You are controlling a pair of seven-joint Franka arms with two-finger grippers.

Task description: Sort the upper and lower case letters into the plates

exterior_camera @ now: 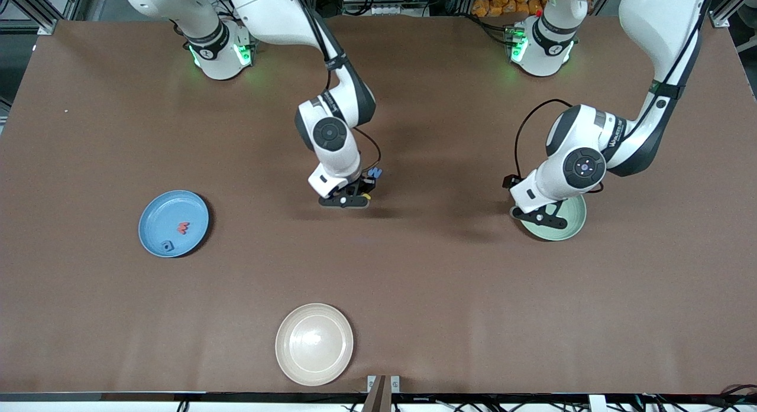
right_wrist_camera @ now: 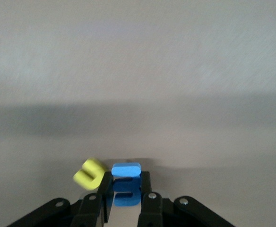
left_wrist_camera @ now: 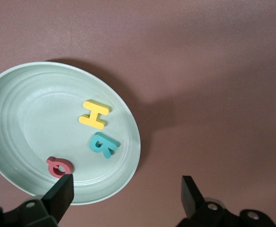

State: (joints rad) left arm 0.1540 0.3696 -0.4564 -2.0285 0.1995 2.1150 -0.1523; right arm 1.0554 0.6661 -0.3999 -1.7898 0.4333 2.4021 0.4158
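The right gripper (right_wrist_camera: 124,191) sits low at the middle of the table (exterior_camera: 414,282), its fingers (right_wrist_camera: 146,194) clenched on a blue letter (right_wrist_camera: 126,185) that stands on edge between them, with a yellow letter (right_wrist_camera: 89,173) touching or just beside the outside of one finger. To do this pickup well, I judge the lift should go straight up and slowly, so the yellow piece is not dragged along, and the pinch should stay on the blue letter's flat faces, since soft foam this thin can twist or slip out. Which plate it belongs in depends on its case, which I cannot read from here. The blue plate (exterior_camera: 173,223), toward the right arm's end of the table, already holds a red letter (exterior_camera: 183,227) and a blue one (exterior_camera: 168,246). The left gripper (left_wrist_camera: 124,198) waits over the pale green plate (left_wrist_camera: 20,118), its fingers spread wide and grasping nothing; in that plate lie a yellow H (left_wrist_camera: 94,114), a teal R (left_wrist_camera: 102,144) and a red Q (left_wrist_camera: 59,166), all flat and apart from each other. The letters are matte, chunky-edged foam cutouts; both plates are smooth, round and shallow with ringed floors. A cream plate (exterior_camera: 314,343) rests nearest the front camera.
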